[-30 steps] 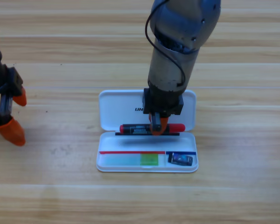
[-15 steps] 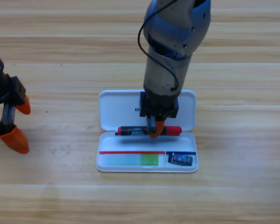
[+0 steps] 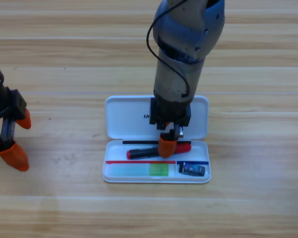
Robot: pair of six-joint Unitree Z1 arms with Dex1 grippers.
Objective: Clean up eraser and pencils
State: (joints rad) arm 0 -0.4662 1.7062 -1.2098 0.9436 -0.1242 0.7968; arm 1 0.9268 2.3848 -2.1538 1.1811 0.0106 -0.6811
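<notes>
Right end effector (image 3: 168, 144) pointing down into open white plastic case (image 3: 124, 116), thick red-ended pen (image 3: 144, 152) lying tilted beneath its orange jaws, grip unclear, left end effector (image 3: 11, 140) spread, waiting above wooden bench (image 3: 258, 59).

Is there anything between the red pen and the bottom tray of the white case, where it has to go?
Nothing visible stands in the way. The red pen already lies tilted in the tray of the white case, above the eraser. The right gripper is right at the pen. The left gripper waits at the left edge.
</notes>
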